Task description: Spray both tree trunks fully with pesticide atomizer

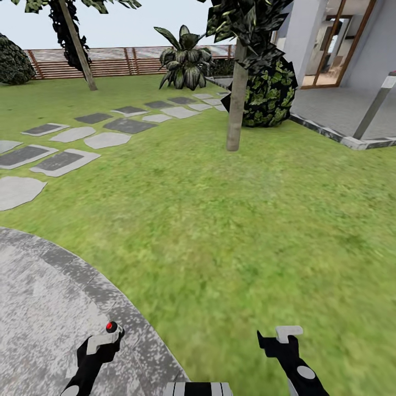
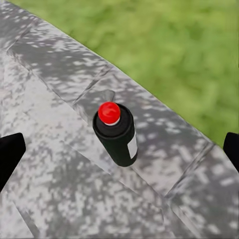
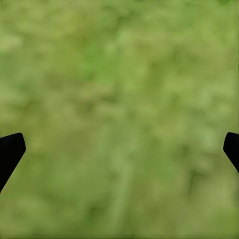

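nothing is sprayed yet, by my reading: the pesticide atomizer [image 2: 115, 132], a dark cylinder with a glossy red cap, stands ungrasped on the mottled grey concrete floor [image 1: 38, 297], between the left gripper's [image 1: 104, 334] spread fingers. the pale tree trunk [image 1: 236, 104] rises well ahead. the right gripper [image 1: 278, 336] hangs released over blurred grass [image 3: 119, 99].

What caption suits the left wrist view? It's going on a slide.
Open left gripper poised above the upright pesticide atomizer on the grey concrete floor.
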Available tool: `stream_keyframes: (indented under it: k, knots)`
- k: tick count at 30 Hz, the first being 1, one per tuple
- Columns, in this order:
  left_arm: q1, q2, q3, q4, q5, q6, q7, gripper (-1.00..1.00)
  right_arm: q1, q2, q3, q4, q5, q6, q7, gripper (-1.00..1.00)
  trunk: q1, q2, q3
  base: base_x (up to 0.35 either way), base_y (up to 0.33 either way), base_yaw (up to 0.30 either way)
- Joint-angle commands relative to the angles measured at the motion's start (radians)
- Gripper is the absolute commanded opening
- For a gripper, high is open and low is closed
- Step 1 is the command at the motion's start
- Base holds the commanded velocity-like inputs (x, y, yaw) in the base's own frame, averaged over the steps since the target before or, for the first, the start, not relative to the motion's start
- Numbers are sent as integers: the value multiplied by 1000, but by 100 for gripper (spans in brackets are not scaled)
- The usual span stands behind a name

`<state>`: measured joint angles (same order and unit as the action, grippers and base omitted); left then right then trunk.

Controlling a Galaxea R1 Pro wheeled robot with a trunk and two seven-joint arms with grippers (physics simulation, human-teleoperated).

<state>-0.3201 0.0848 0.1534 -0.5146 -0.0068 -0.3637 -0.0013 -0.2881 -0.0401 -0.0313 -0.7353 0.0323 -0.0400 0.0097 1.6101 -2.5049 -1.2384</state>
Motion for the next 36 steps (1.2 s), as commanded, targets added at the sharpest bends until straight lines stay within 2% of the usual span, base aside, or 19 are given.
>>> stream_keyframes:
  k: [1, 5, 20, 36]
  knots:
    - [0, 0, 2, 1, -1, -3, 0, 100, 0, 0, -2, 1, 3, -3, 1, 100, 0, 0, -1, 0, 0, 0]
    - [-1, 2, 4, 1, -1, -3, 0, 100, 0, 0, -1, 0, 4, -3, 1, 100, 0, 0, -1, 0, 0, 0]
    - [-2, 2, 6, 2, 4, -6, 3, 100, 0, 0, -2, 0, 4, -3, 0, 100, 7, -4, -70, 0, 0, 47]
    - [-7, 1, 5, 2, -1, -7, 3, 100, 0, -3, -3, 1, 7, -5, -1, 100, 7, -4, -90, 26, 0, 89]
